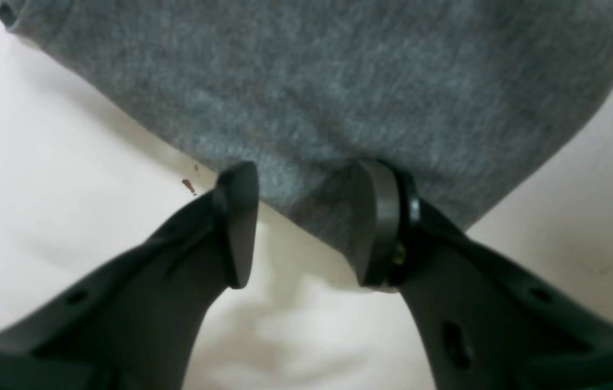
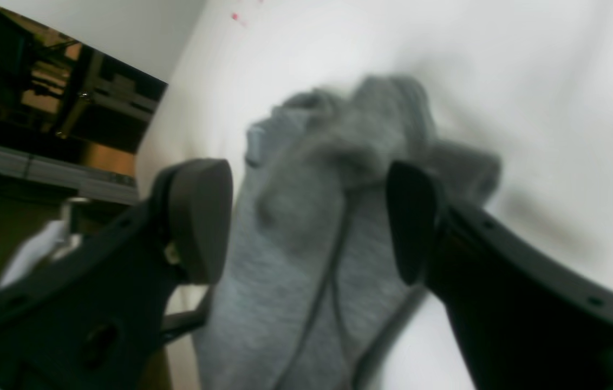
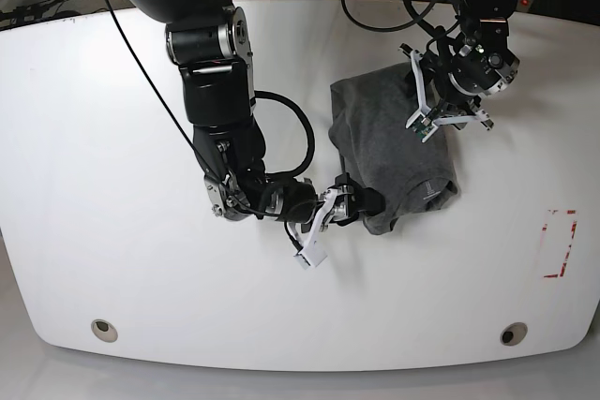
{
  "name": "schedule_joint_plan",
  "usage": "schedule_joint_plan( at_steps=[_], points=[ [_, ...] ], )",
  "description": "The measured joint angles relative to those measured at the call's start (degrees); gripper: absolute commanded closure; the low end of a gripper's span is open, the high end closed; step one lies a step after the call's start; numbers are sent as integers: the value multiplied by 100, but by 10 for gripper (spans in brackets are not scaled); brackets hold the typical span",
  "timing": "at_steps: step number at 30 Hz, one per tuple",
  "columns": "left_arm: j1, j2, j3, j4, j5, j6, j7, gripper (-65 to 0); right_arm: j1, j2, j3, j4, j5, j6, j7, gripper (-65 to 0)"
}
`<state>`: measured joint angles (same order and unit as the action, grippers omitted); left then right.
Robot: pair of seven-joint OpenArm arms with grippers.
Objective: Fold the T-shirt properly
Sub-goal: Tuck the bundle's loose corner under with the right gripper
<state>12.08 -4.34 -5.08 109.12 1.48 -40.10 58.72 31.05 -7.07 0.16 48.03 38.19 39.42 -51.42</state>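
We see a white table [image 3: 112, 231] with dark room clutter [image 2: 41, 97] beyond. The T-shirt [image 3: 389, 147] lies bunched toward 2 o'clock, its long axis running 12 to 6. The left gripper [image 1: 306, 225] and right gripper [image 2: 306, 222] gape, seemingly straddling cloth unclamped.

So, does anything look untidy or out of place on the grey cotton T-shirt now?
Yes. The heather-grey cotton T-shirt lies partly folded, but its lower corner is bunched into lumpy wrinkles between the right gripper's open jaws instead of lying flat. A small red mark stains the white table.
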Motion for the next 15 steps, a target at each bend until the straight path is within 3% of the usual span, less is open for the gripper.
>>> schedule_joint_plan(
  at_steps=[4,11,15],
  points=[
    [2,-4,0,0,2,0,0,-258,0,-109,0,2,-505,-11,282,-430],
    [2,-4,0,0,2,0,0,-258,-66,-166,-11,0,-686,0,332,-419],
    [2,-2,0,0,2,0,0,-258,-66,-138,-11,-11,-706,-2,492,-265]
  ],
)
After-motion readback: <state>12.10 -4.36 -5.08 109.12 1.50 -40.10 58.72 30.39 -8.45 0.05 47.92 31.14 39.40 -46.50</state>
